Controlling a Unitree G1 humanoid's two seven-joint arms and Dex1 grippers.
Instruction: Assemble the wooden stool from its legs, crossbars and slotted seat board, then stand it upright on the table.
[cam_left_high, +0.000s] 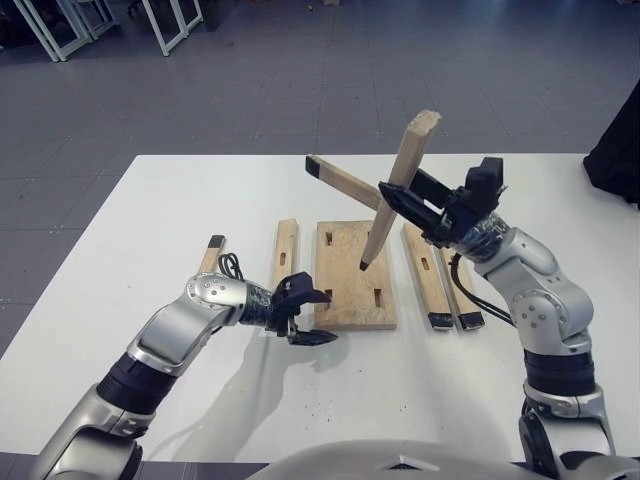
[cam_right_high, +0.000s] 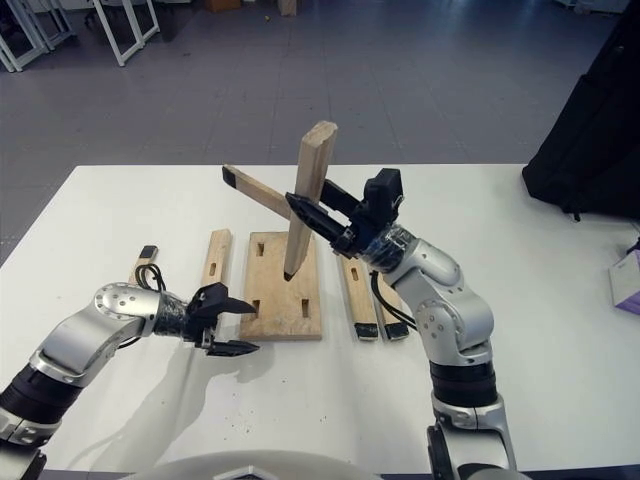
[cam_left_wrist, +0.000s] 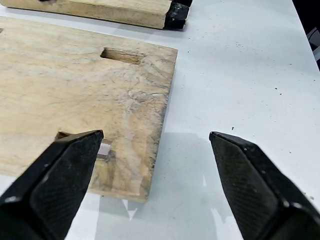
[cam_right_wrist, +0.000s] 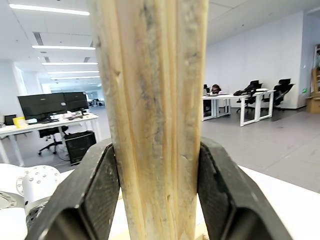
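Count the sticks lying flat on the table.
4. Left of the seat board: outer stick, inner stick. Right of it, side by side: third stick, fourth stick. More may be hidden.

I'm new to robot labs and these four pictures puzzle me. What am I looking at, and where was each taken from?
It is a humanoid robot with two arms. The two wide pictures come from cameras in its head, looking down on a white table. The two close-ups come from wrist cameras. On the table lie a slotted board and loose wooden bars beside it. The right arm's two fingers clamp one of two crossed bars over the board. The left arm's two fingers are open at the board's near corner.
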